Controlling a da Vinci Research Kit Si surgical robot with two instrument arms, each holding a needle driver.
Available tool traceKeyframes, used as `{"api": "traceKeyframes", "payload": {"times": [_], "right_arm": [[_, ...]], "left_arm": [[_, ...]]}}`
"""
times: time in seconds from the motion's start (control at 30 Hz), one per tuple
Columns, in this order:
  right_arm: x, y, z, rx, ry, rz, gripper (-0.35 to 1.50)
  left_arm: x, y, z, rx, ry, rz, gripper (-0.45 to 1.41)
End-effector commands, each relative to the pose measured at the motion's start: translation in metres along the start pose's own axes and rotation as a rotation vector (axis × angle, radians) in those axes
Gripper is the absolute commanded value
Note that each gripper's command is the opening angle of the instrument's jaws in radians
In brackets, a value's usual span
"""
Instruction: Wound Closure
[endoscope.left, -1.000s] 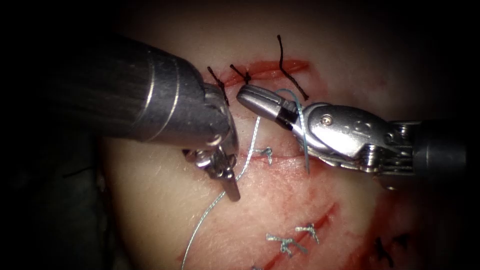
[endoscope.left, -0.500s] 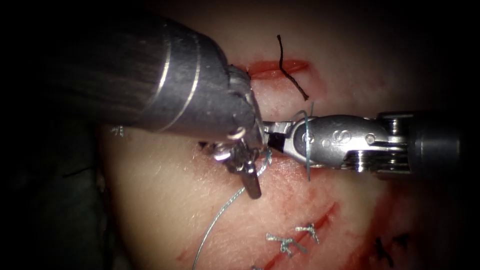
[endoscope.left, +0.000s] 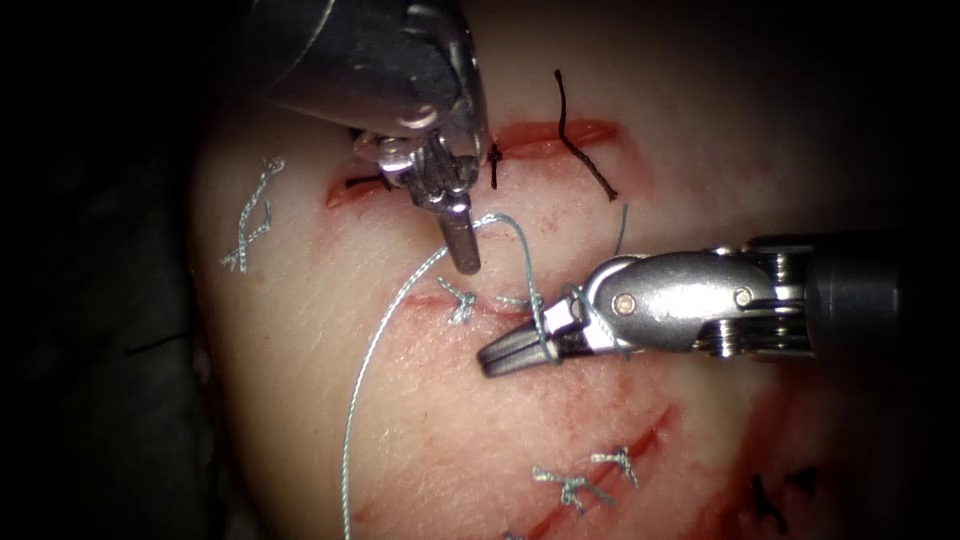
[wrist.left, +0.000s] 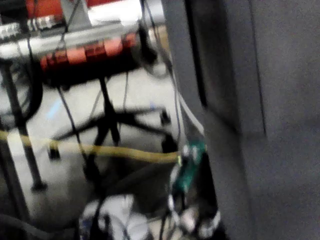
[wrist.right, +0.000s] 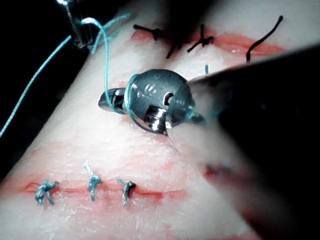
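Two claws work over the tissue (endoscope.left: 300, 330). Left claw (endoscope.left: 462, 245), pointing down from above, pinched together on the thread (endoscope.left: 375, 345) right at its tip. Right claw (endoscope.left: 515, 347), coming in from the right, closed with nothing seen between its jaws, but with a turn of the thread wrapped around them. From the left claw's tip, one run of thread arches over to that wrap; the other sweeps down and off to the left. A short loose end (endoscope.left: 621, 225) stands just behind the right claw. Beneath both lies the middle cut (endoscope.left: 425, 300), already carrying knots (endoscope.left: 458, 298). Cannot tell where the needle lies.

Looks like knot-tying, judged from the wrap. For a clean throw: keep the turn seated behind the right claw's tip, hold the arch slack enough not to drag on the cut, and avoid snagging the finished knots.
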Motion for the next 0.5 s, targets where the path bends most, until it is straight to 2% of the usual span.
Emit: {"api": "traceKeyframes", "payload": {"times": [0.03,0.07,0.27,0.33,0.4,0.5], "right_arm": [[-0.0001,0.0004,0.0007,-0.012,0.044,0.02,-0.35],[0.0,0.0004,0.0006,-0.05,0.103,0.043,-0.35],[0.001,0.0012,-0.0003,-0.098,0.31,0.153,-0.35],[0.0014,0.0015,-0.0007,-0.139,0.357,0.165,-0.35],[0.0013,0.0016,-0.0012,-0.197,0.363,0.181,-0.35],[0.0006,0.0015,-0.0015,-0.274,0.404,0.233,-0.35]], "left_arm": [[0.0007,-0.0006,0.0006,0.009,0.004,-0.001,-0.45],[0.0007,-0.0012,0.0013,0.022,0.01,-0.003,-0.45],[0.0003,-0.0025,0.0051,0.042,0.033,-0.04,-0.45],[0.0001,-0.0028,0.0062,0.034,0.038,-0.05,-0.45],[-0.0006,-0.0027,0.008,0.024,0.042,-0.074,-0.45],[-0.0015,-0.002,0.0108,-0.032,0.064,-0.107,-0.45]]}}
